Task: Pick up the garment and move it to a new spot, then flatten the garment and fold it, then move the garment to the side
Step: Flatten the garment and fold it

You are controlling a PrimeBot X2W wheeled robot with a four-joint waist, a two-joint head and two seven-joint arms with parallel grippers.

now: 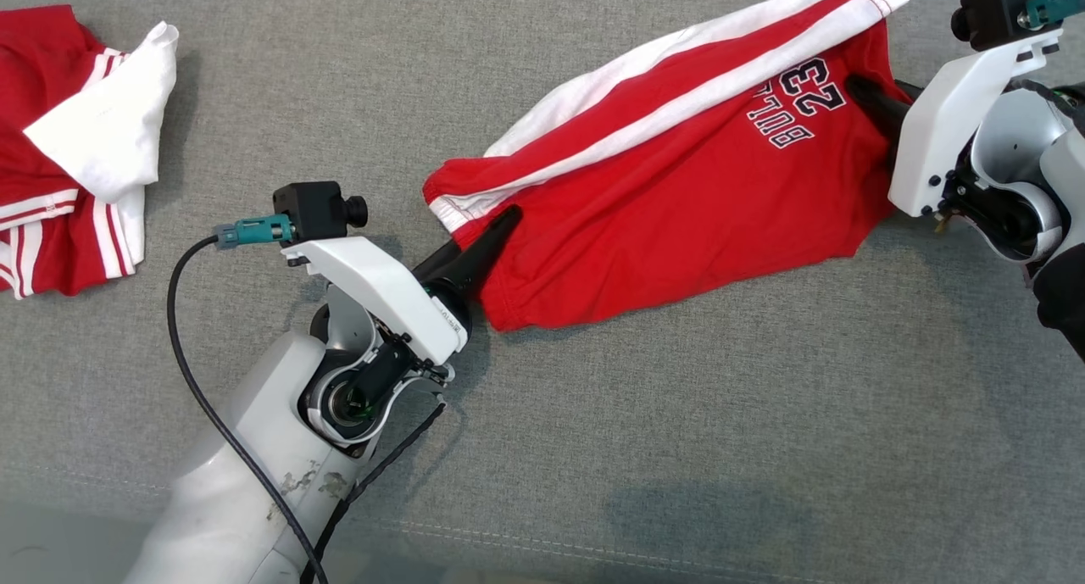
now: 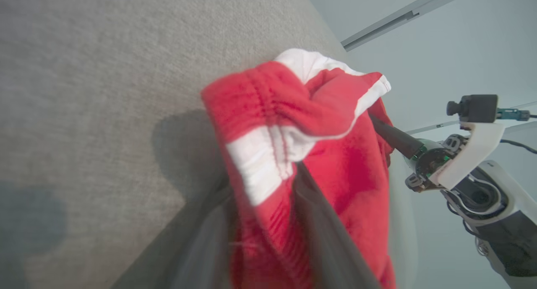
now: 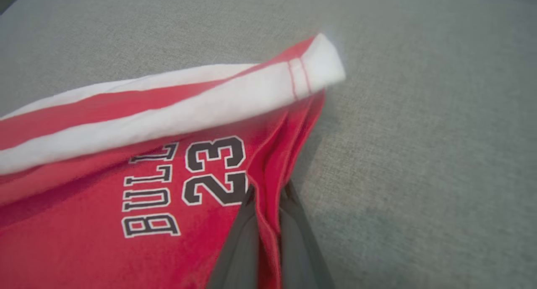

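Grey fabric surface (image 1: 678, 414), red garment (image 1: 661, 203), crumpled red-white pile (image 1: 76, 152)

Right gripper (image 3: 266, 194): two dark fingers (image 3: 241, 243) pinch a fold at the edge of the red garment (image 3: 105, 238). White stripes (image 3: 188, 113) run along its far side, and the black "23" print (image 3: 214, 171) lies just beside the fingertips. The grey woven surface (image 3: 419, 154) lies beneath.

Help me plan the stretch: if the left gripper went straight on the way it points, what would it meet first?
The red shorts: the left gripper has their edge between its fingers, so it would likely push into more cloth.
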